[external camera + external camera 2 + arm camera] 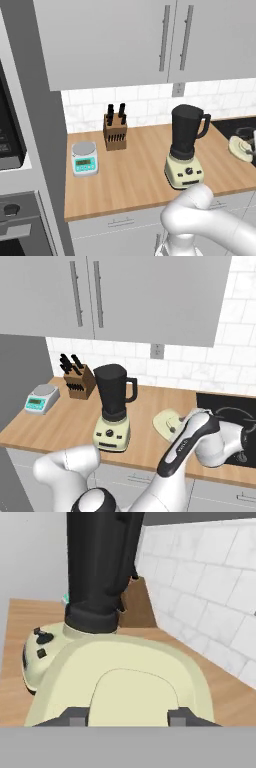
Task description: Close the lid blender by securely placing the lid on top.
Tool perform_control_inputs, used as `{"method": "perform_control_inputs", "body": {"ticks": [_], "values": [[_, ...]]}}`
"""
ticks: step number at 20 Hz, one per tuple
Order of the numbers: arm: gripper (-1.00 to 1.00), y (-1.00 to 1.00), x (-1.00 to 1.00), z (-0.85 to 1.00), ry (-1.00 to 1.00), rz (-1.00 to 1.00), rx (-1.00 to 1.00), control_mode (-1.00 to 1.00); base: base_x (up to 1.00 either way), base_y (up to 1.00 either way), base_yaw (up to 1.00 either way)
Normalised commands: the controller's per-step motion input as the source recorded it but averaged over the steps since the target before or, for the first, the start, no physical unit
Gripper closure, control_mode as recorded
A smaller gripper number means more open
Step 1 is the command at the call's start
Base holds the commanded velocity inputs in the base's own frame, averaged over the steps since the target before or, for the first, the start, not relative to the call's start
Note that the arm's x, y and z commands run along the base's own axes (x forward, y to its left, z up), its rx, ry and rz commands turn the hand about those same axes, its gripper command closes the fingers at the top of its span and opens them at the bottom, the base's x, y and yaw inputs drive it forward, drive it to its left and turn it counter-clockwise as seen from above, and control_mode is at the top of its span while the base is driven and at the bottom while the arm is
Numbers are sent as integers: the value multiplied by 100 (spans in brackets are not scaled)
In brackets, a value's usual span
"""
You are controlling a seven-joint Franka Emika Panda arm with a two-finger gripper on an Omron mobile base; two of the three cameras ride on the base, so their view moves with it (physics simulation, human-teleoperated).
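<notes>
Gripper: gripper [128,718] down low at the table, its two dark tips on either side of the lid's raised knob, jaws drawn in and clamped on it.
Lid: lid [120,679], pale cream-yellow, right in front of the gripper, held tilted up on edge; from the right base view it shows against the wood beside the dark cooktop [230,411].
Blender: blender [95,587] just beyond the gripper, upright, dark jar on a cream base with dark knob and buttons; jar mouth bare, up above the lid.
Arm: wrist low and roughly level, reaching sideways to the lid from the cooktop side.
Further off: knife block [115,131] and small teal scale [84,158] well past the blender from the gripper, near the tiled wall.
</notes>
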Motion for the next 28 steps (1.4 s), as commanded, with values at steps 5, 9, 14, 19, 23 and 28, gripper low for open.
{"method": "perform_control_inputs", "body": {"ticks": [5,9,14,19,23,28], "values": [[100,2,-3,100,-27,-3,4,-100,0,0,0],[100,17,0,100,-17,-4,0,-100,0,0,0],[100,54,0,100,-1,-1,0,-100,0,0,0],[100,80,0,84,12,0,-5,-100,0,0,0],[100,84,0,69,11,0,-5,-100,0,0,0],[100,99,0,43,10,0,-8,-100,0,0,0]]}}
